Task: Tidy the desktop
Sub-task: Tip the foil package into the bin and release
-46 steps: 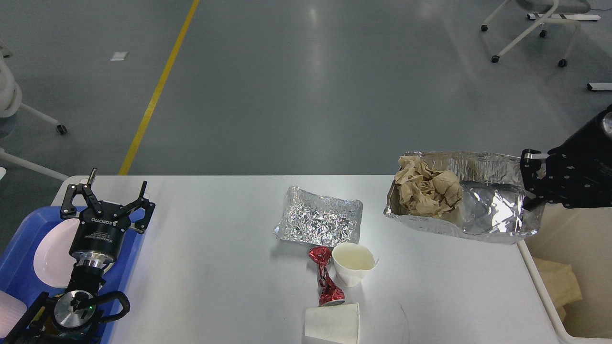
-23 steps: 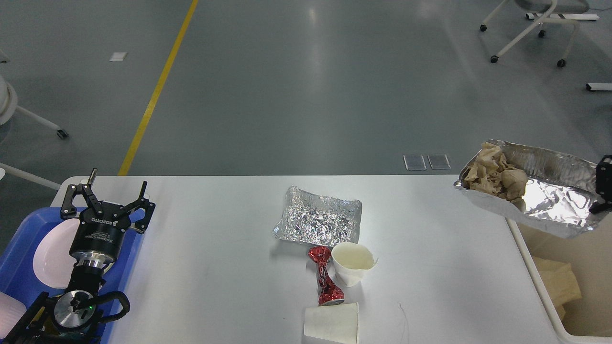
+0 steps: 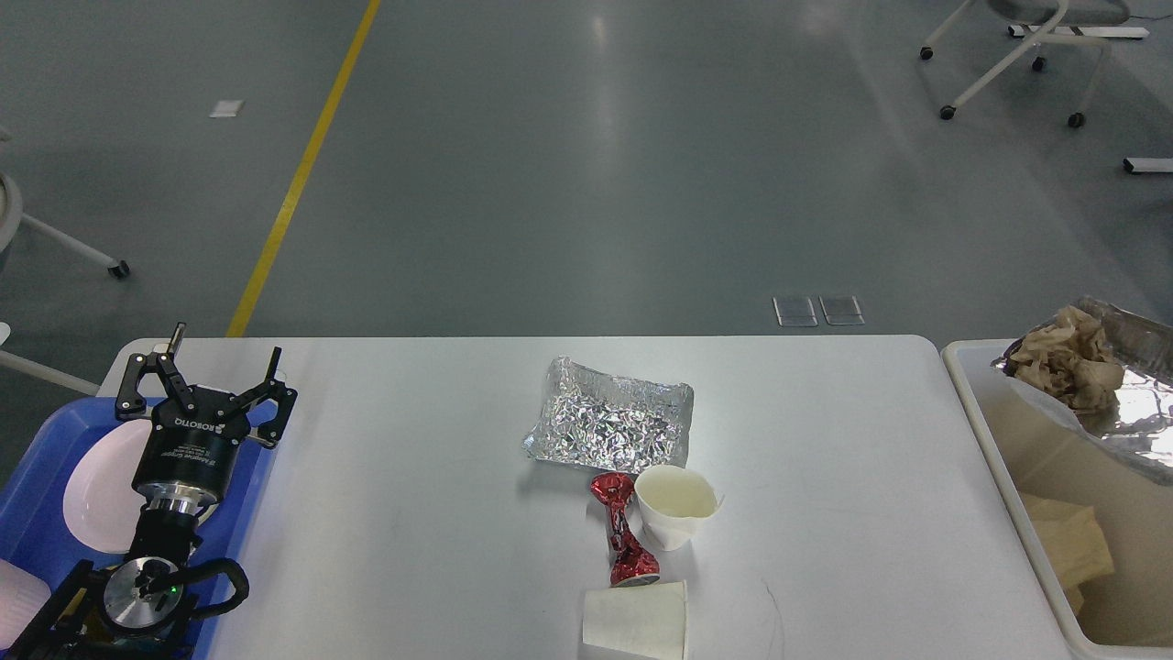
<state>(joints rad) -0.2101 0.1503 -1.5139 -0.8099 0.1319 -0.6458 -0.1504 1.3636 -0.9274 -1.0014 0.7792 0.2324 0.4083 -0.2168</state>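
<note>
The foil tray (image 3: 1113, 403) with crumpled brown paper (image 3: 1068, 367) in it hangs tilted above the cream bin (image 3: 990, 431) at the right edge of the view. The right gripper is out of the picture, so I cannot tell how its jaws stand. I judge that the step in hand is to drop this tray into the bin. To do it well, the tray should be fully over the opening before the jaws let go, and low enough that the paper does not spill onto the desktop (image 3: 825, 440).

The left gripper (image 3: 202, 380) rests over the blue tray (image 3: 37, 477), with its jaws spread apart and nothing between them. A white plate (image 3: 96, 486) lies just below and behind these jaws.

The desktop is the wide white surface to the right of the left jaws. It bears a piece of foil (image 3: 609, 426), a red wrapper (image 3: 623, 532), an upright paper cup (image 3: 676, 504) and a second cup (image 3: 637, 621) lying on its side.
</note>
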